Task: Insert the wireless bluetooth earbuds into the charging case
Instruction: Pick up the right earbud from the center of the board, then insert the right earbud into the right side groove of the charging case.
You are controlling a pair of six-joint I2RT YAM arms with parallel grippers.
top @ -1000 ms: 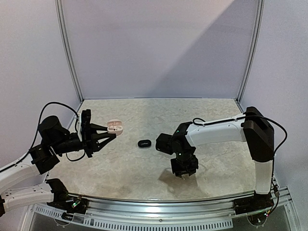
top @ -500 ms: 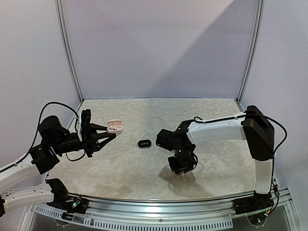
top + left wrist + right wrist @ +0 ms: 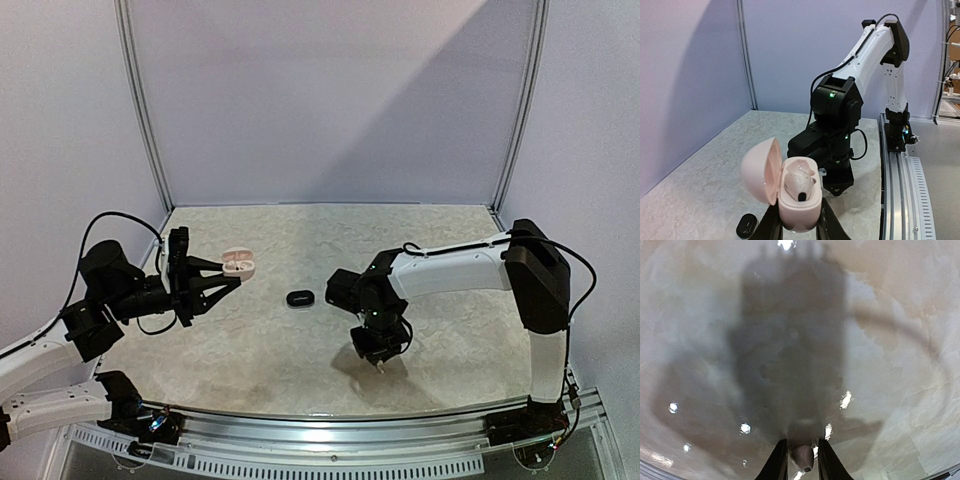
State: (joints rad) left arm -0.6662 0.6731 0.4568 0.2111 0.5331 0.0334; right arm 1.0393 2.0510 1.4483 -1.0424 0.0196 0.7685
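Observation:
My left gripper (image 3: 232,273) is held above the table's left side, shut on the base of a pink charging case (image 3: 799,205). The case's lid (image 3: 762,172) stands open to the back. One pale wireless bluetooth earbud (image 3: 799,182) lies seated in the case (image 3: 238,264). My right gripper (image 3: 378,362) points straight down at the table at centre right. In the right wrist view, a second small earbud (image 3: 803,458) lies on the table between the fingertips of that gripper (image 3: 802,456). A thin gap shows on each side of it.
A small black pebble-like case (image 3: 299,298) lies shut on the table between the two arms, also seen in the left wrist view (image 3: 746,225). Purple walls enclose the back and sides. A metal rail (image 3: 350,425) runs along the near edge.
My right gripper has narrowed its fingers around the earbud. The left arm and the pink case have not moved.

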